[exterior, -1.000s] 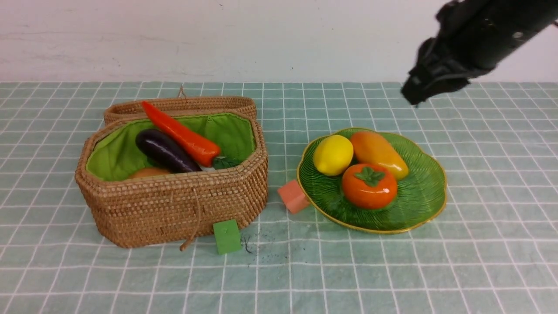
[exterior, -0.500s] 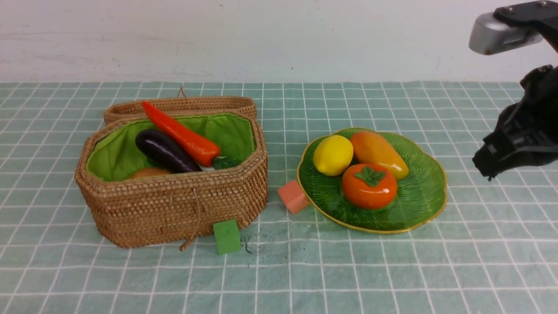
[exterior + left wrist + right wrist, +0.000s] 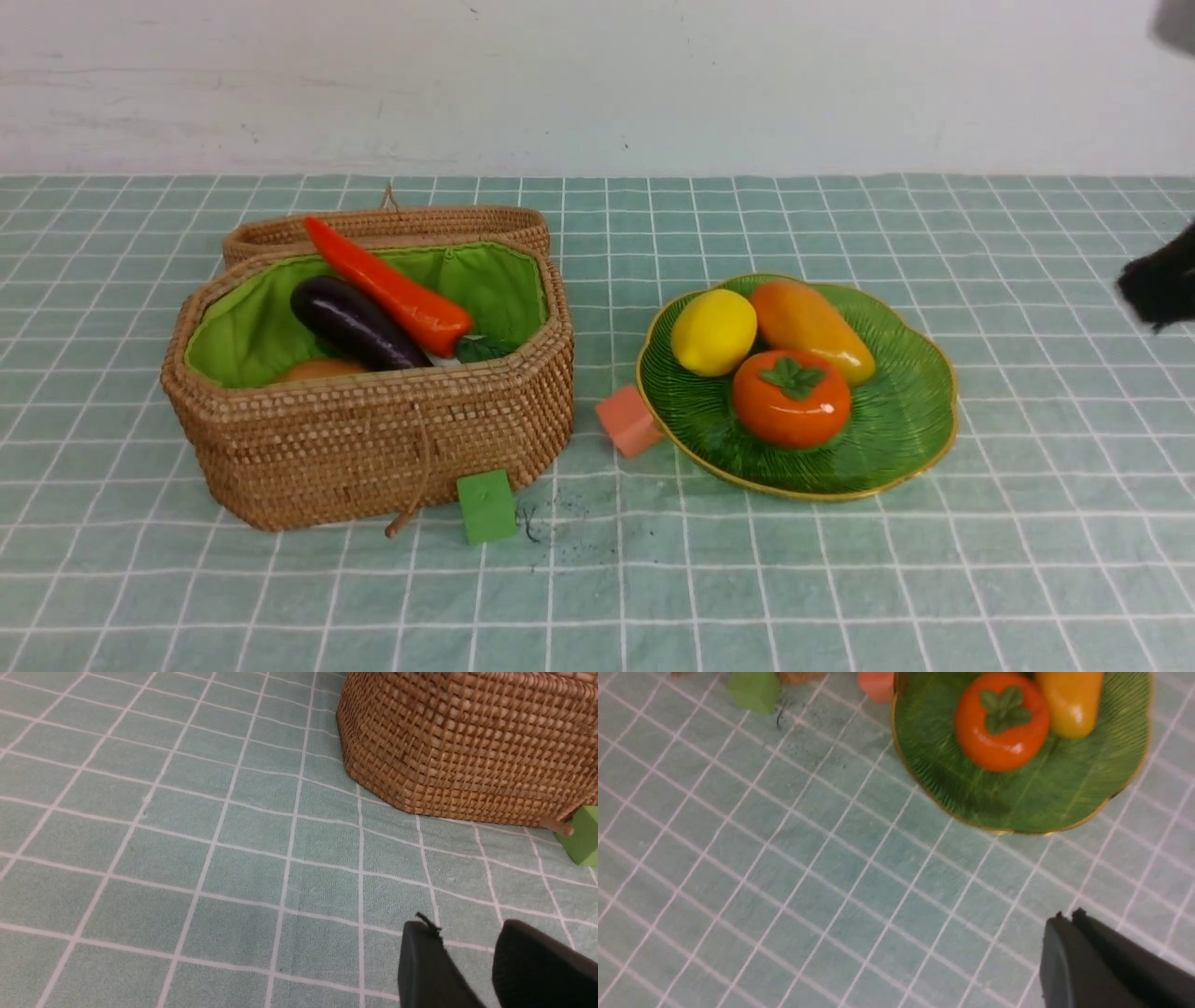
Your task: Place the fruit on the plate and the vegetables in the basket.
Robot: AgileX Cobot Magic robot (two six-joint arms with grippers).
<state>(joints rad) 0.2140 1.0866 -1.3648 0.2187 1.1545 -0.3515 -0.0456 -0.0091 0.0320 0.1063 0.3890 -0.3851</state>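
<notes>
The wicker basket (image 3: 373, 439) stands open at the left with its lid folded back. An orange-red carrot (image 3: 387, 285), a dark purple eggplant (image 3: 350, 322) and a part-hidden brown potato (image 3: 317, 369) lie inside. To the right, the green plate (image 3: 896, 429) carries the lemon (image 3: 714, 331), the mango (image 3: 808, 327) and the persimmon (image 3: 792, 399). My right gripper (image 3: 1066, 917) is shut and empty, hovering over the cloth clear of the plate (image 3: 1064, 793). My left gripper (image 3: 467, 927) is open with nothing in it, low over the cloth near the basket's wall (image 3: 467, 742).
A salmon cube (image 3: 628, 420) touches the plate's left rim. A green cube (image 3: 486, 506) sits at the basket's front, beside its hanging cord. The right arm (image 3: 1162, 285) shows only as a dark shape at the right edge. Checked green cloth covers the table.
The right arm has swung from above the plate's far right side down and outward, almost leaving the front view. Basket, plate and their contents have not moved.
</notes>
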